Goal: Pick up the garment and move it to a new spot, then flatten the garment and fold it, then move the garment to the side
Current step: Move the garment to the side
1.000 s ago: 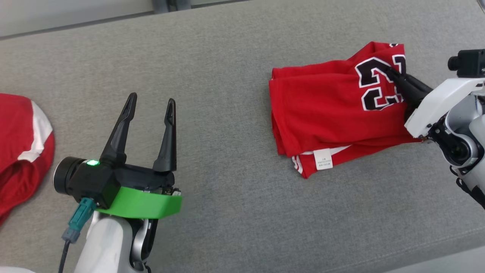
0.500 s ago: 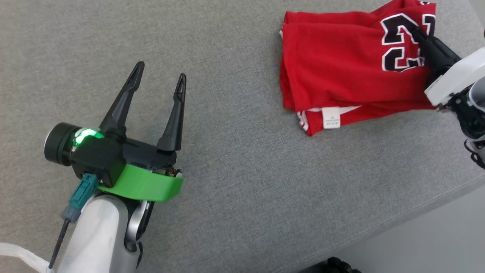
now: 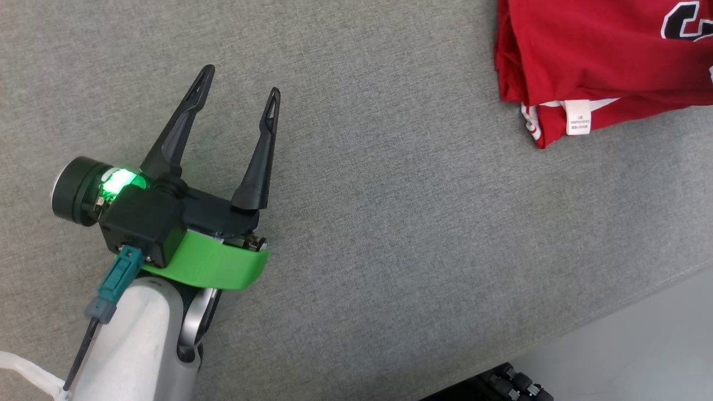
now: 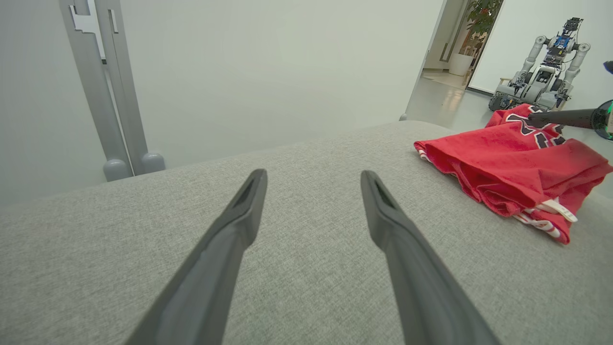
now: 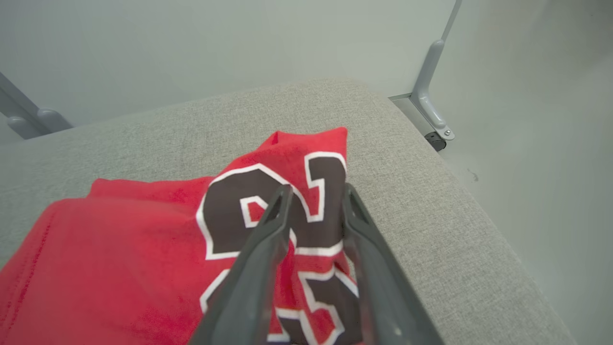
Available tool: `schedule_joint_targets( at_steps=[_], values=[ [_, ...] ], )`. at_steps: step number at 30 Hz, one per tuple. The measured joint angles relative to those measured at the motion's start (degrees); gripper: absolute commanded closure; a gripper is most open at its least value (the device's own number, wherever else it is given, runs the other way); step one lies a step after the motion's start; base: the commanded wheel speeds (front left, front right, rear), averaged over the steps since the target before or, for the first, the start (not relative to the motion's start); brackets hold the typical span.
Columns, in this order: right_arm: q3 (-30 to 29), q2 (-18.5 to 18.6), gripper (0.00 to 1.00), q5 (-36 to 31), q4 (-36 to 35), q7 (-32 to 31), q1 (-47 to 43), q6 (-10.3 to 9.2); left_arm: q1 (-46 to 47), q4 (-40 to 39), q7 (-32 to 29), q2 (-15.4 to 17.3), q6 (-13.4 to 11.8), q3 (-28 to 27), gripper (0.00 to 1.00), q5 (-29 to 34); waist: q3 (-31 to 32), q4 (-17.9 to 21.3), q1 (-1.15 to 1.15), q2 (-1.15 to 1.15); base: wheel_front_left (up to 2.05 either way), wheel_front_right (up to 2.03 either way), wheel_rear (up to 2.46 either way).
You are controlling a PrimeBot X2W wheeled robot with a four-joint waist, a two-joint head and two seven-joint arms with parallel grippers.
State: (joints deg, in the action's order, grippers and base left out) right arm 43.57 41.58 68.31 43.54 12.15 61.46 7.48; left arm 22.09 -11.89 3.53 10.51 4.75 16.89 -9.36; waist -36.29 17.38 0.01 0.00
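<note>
At the lower left of the head view, the left gripper (image 3: 242, 78) is holding its fingers wide apart over the grey cushion (image 3: 390, 223), gripping nothing. Farther off, at the upper right, the folded red garment (image 3: 585, 50) is lying on the cushion. In the right wrist view, the right gripper (image 5: 317, 187) is opening its fingers over the garment's black number (image 5: 220, 230).
</note>
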Motion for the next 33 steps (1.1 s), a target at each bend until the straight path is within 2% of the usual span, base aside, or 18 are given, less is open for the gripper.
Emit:
schedule_joint_targets(
  at_steps=[6, 8, 17, 29, 33],
  values=[
    [0.2, -1.0, 0.00, -2.7, 3.5, 2.6, 1.5, 0.01, 0.0, 1.4, 1.7, -0.3, -0.5, 0.1, 0.00, -0.2, 0.8, -1.4, 0.00, 0.00, 0.00, 0.00, 0.00],
    [-1.5, -1.1, 0.00, -3.8, 3.0, 2.7, 1.6, 0.01, -0.3, 1.8, 2.5, -0.4, -0.7, -0.2, 0.00, -0.5, 1.7, -1.7, -0.01, 0.00, 0.00, 0.00, 0.00],
    [-10.2, -2.3, 0.00, -12.8, -8.0, 2.9, -4.2, 0.01, -3.8, 5.0, 6.9, -0.7, -2.4, -2.8, 0.00, -2.8, 8.1, -2.9, -0.01, 0.00, 0.00, 0.00, 0.00],
    [-16.4, -4.9, 0.00, -18.1, -22.1, 2.9, -18.2, 0.01, -11.2, 7.2, 9.9, -0.7, -4.8, -7.4, 0.00, -6.8, 19.1, -6.5, -0.01, 0.00, 0.00, 0.00, 0.00],
    [-20.4, -5.8, 0.00, -19.9, -25.1, 2.9, -23.9, 0.00, -13.5, 8.2, 10.2, -1.0, -5.0, -8.0, 0.00, -8.1, 22.5, -8.4, -0.01, 0.00, 0.00, 0.00, 0.00]
  ],
)
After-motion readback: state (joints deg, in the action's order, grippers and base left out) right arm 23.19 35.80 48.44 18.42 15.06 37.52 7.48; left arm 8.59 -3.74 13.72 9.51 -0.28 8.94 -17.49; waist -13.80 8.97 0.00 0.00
